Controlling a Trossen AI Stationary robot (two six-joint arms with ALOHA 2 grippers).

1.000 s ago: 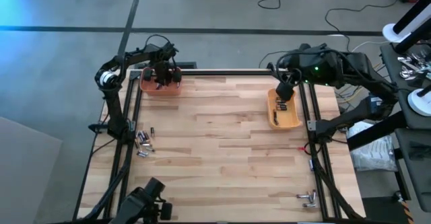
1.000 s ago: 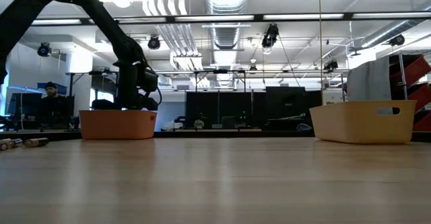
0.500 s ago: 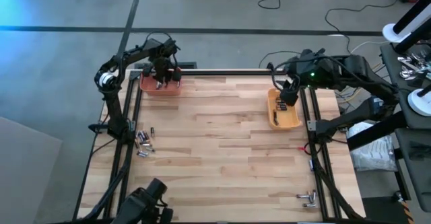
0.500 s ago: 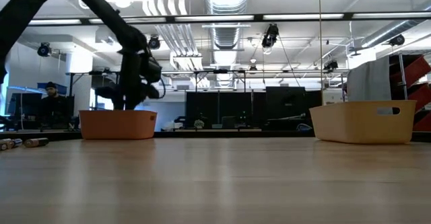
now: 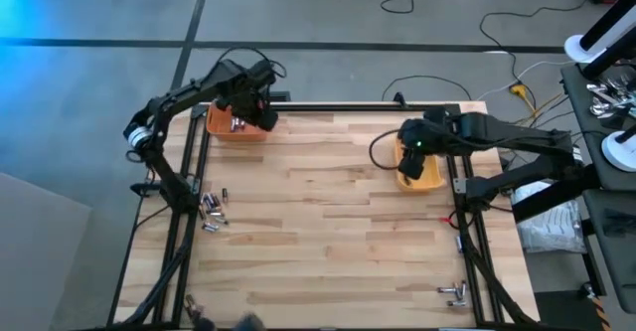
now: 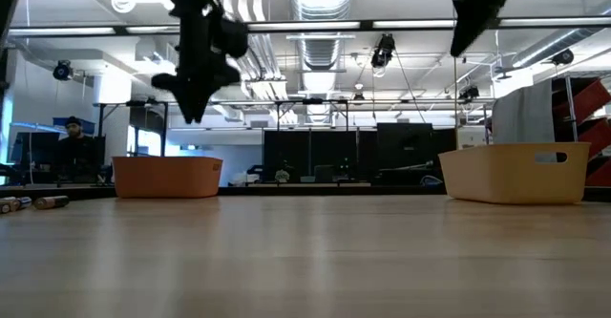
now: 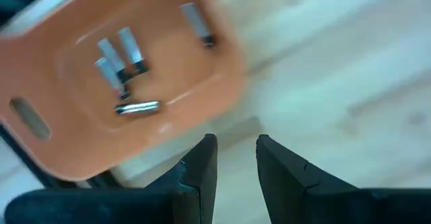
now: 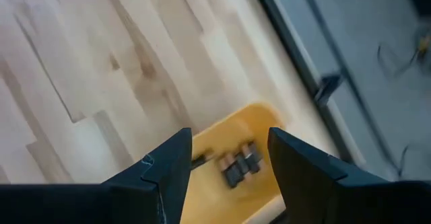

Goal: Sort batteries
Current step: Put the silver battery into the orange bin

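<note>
While both arms hang raised over the worktop (image 5: 328,222), left end effector (image 7: 236,158) seen empty, fingers parted, above orange bin (image 7: 60,126) of batteries (image 7: 121,56), right end effector (image 8: 225,160) empty, fingers spread, above yellow bin (image 8: 259,183).

Bright overhead ceiling lights glare in the low view; wrist views are motion-blurred.

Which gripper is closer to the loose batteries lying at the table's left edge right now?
Left. The left gripper hangs over the orange bin, on the same side as the loose batteries. The right gripper is above the yellow bin, across the table.
</note>
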